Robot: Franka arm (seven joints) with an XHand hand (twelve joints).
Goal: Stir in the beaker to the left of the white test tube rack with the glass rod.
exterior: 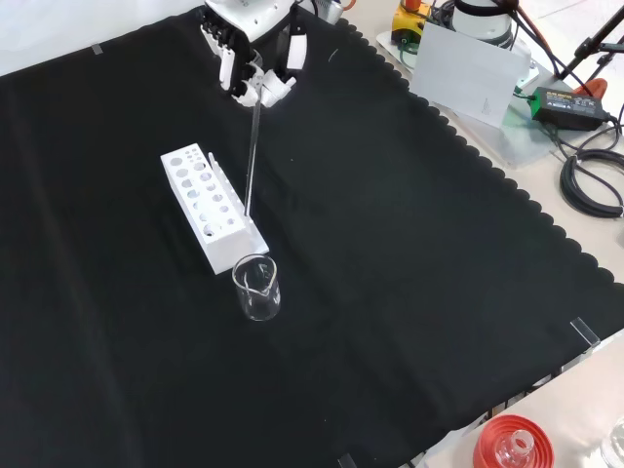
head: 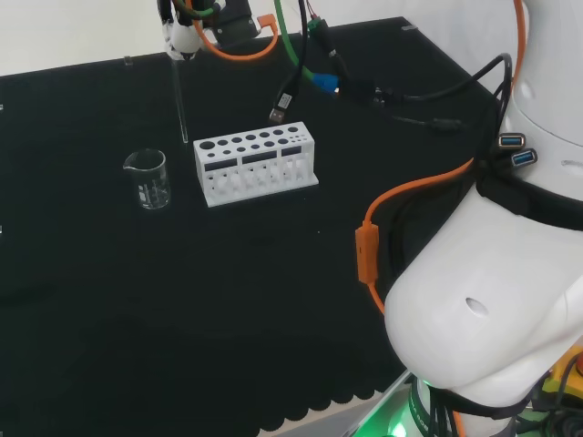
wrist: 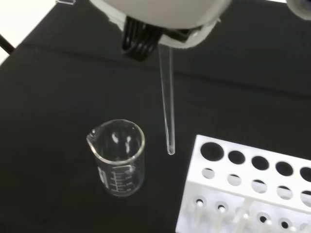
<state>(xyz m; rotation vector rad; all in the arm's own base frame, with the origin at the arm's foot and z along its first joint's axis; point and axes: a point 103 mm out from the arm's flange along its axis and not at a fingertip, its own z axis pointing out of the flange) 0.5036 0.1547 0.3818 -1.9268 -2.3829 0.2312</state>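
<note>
The hand (exterior: 255, 70) is curled round the top of a clear glass rod (exterior: 252, 146), which hangs upright above the cloth. In the head view the hand (head: 182, 35) sits at the top left and the rod (head: 179, 100) ends in the air beside the rack's left end. A small clear beaker (head: 148, 178) with a spout stands to the left of the white test tube rack (head: 255, 166); it looks empty. Through the wrist camera the rod (wrist: 167, 107) ends in the air between the beaker (wrist: 118, 156) and the rack (wrist: 248, 194). In the front view the beaker (exterior: 256, 287) stands just below the rack (exterior: 209, 207).
The arm's white links (head: 510, 273) and orange cable (head: 383, 237) crowd the right of the head view. Loose cables and plugs (head: 319, 82) hang behind the rack. At the front view's lower right edge stands a red ribbed stand (exterior: 512, 444).
</note>
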